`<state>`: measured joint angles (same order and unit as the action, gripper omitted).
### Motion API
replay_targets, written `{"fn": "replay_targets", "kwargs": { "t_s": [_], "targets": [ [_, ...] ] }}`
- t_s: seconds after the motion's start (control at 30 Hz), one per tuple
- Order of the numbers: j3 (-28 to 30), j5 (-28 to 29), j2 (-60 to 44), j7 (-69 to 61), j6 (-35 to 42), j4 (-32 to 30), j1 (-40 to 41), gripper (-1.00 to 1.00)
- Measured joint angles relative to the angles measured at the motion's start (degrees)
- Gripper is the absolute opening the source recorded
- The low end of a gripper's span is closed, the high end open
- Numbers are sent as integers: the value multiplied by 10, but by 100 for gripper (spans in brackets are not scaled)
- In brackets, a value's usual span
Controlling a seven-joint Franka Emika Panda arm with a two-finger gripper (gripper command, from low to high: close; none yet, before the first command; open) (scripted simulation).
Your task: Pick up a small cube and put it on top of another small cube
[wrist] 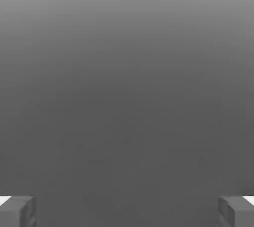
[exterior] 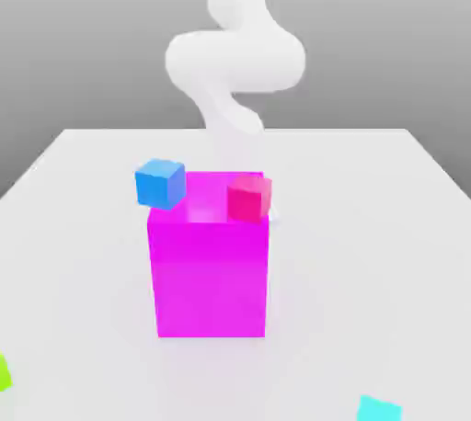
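No text, label, brand, number or sign can be read on anything in either view; every surface is plain and unmarked.

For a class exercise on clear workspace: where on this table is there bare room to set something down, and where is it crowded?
Bare: the wide stretches of table on either side of the big magenta block, and the strip in front of it between the lime-green cube and cyan cube. Crowded: behind the block, where the blue cube and red cube sit.
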<state>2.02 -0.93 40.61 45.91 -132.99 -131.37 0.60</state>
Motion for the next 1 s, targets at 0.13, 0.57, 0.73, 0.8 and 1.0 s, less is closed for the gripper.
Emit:
{"fn": "replay_targets", "kwargs": {
  "t_s": [0.13,0.57,0.73,0.8,1.0],
  "targets": [
    [34,-17,-86,0,-20,7,10,0],
    [131,-91,-356,-15,-82,28,60,0],
    [147,-120,-461,-20,-106,36,101,0],
    [153,-128,-502,-20,-116,39,113,0],
    [176,-145,-623,-15,-147,48,154,0]
  ]
}}
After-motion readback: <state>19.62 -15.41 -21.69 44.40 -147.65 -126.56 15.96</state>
